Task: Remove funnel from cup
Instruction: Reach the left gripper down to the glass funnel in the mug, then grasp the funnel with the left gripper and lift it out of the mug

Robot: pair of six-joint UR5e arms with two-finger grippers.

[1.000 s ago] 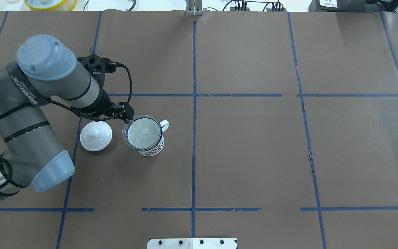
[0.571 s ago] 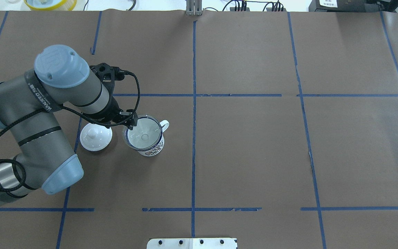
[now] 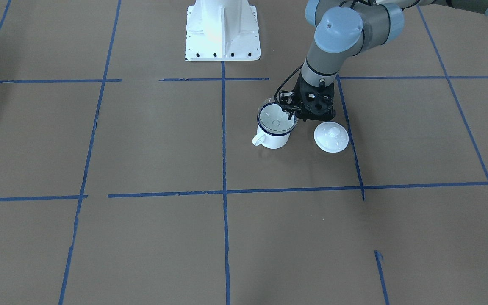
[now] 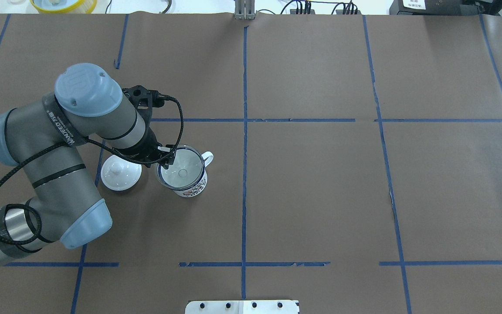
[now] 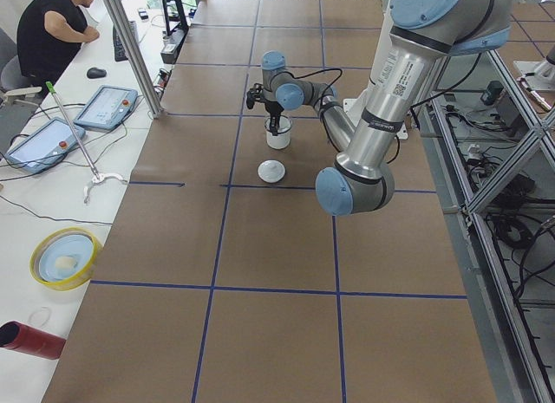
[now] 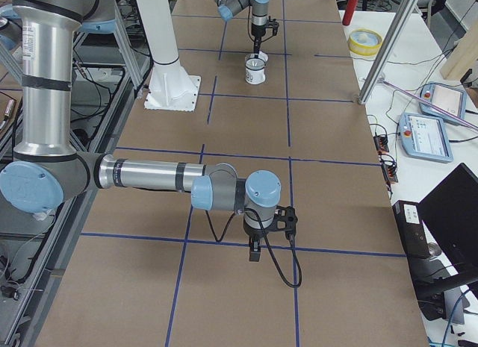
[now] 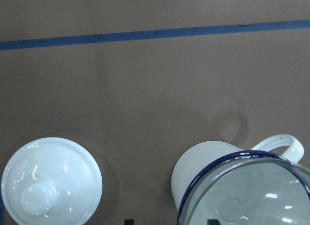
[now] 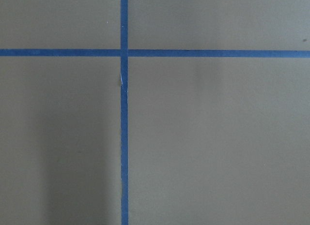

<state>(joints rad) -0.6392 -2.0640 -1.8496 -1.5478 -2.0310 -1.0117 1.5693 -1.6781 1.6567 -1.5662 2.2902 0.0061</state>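
You are at the grasp step. The funnel (image 4: 182, 168) sits in the cup (image 4: 193, 188), spout down, not yet lifted. The left gripper (image 4: 166, 159) is at the funnel's rim on the side near the lid (image 4: 121, 172), jaws apart and holding nothing. In the wrist view one fingertip (image 7: 128, 222) shows outside the cup wall; the other seems inside the bowl. Next, I think: close gently on the rim, then lift straight up, bc thin plastic may slip or drag the cup. The right gripper (image 6: 255, 251) is far off; it is open and empty.

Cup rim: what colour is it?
Dark blue, a thin band round the top of the white cup. It shows best in the left wrist view.
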